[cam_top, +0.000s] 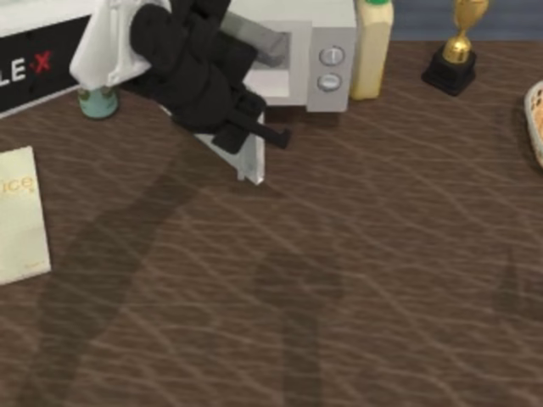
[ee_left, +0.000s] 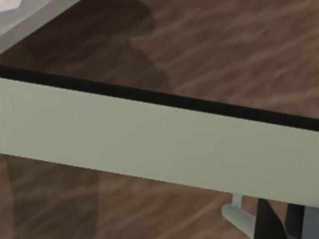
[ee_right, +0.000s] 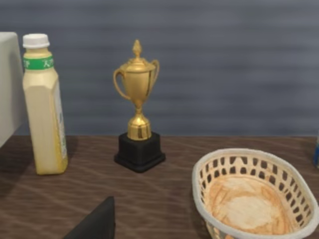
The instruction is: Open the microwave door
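Note:
The light grey-white microwave stands at the table's back centre, its two round knobs on the right panel. The microwave door is swung out toward the front, hinged at the left, and the cavity shows behind it. My left gripper is at the door's free end, shut on the door handle. In the left wrist view the door's edge crosses as a pale band. The pale handle bar runs into the dark gripper. My right arm is out of the top view; a dark part of its gripper shows.
A pale yellow bottle stands right of the oven and a gold trophy farther right. A woven basket sits at the right edge. At the left are a teal can and a pale booklet.

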Robot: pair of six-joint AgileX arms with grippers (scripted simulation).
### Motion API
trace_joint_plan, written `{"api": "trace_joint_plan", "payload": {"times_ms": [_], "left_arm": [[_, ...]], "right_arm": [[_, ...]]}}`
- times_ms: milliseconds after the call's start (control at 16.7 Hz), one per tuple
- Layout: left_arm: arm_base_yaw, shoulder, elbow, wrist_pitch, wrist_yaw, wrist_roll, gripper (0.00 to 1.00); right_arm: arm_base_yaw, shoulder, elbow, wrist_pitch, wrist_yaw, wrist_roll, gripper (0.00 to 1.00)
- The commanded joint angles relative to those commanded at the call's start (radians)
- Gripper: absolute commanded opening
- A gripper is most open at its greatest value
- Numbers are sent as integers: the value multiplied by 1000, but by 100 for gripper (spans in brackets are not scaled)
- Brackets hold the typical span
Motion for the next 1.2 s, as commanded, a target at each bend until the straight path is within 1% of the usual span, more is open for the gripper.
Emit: {"api": "trace_joint_plan", "payload": {"times_ms": [180,420,540,1200], "left_arm": [[13,-13,-13,-1,17,34,0],[51,-49,-54,-5,68,135,0],[63,-60,-66,-6,85,166,0],[64,-61,-67,-6,86,168,0]], "right_arm": [[0,0,0,0,0,0,100],[0,0,0,0,0,0,100],[0,0,0,0,0,0,100],[0,0,0,0,0,0,100]]}}
